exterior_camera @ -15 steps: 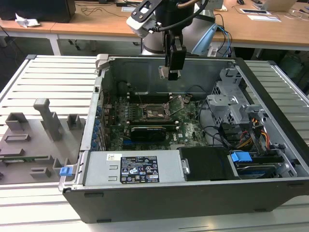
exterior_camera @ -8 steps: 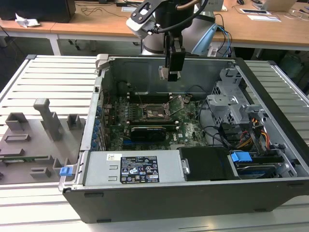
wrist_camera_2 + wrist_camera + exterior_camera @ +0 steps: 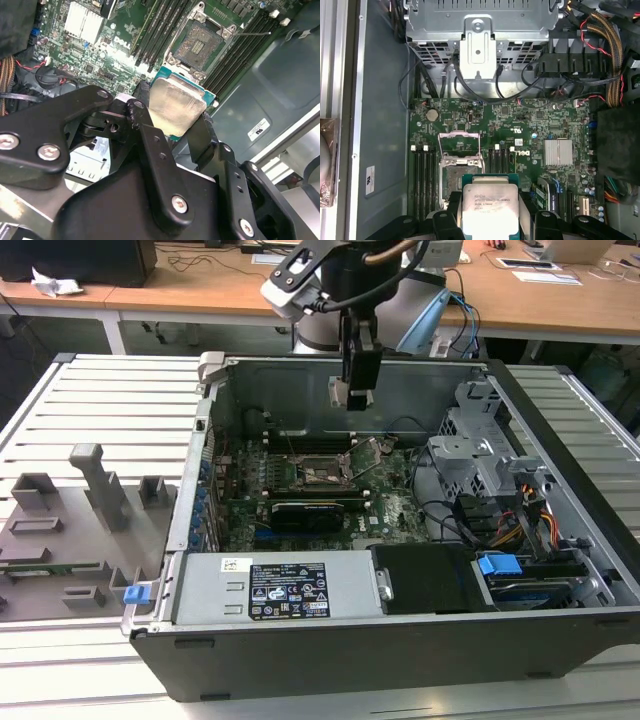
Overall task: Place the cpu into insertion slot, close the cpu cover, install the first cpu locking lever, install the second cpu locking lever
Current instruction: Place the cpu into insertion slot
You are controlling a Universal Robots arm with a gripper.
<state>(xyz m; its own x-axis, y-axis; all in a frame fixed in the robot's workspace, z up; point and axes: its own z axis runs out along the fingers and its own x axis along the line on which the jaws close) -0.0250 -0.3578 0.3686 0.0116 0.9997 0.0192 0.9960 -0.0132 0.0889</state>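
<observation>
My gripper (image 3: 352,392) hangs inside the open computer case above the back of the green motherboard. In both wrist views its black fingers are shut on the cpu (image 3: 177,107) (image 3: 490,207), a flat square chip with a pale silver top on a green edge. The insertion slot (image 3: 200,45) (image 3: 449,175) (image 3: 322,473) lies bare below the chip, dark with a grey metal rim, and the chip is apart from it. The cpu cover (image 3: 459,134) stands tilted up at one side of the slot. A thin wire lever (image 3: 252,34) sticks out beside the slot.
Black memory slots (image 3: 422,175) flank the socket. A long black graphics card (image 3: 310,512) lies in front of it, with the power supply (image 3: 285,590) at the near wall. A grey drive cage (image 3: 480,455) and cable bundles (image 3: 605,45) crowd one side. Grey fixtures (image 3: 95,485) stand outside the case.
</observation>
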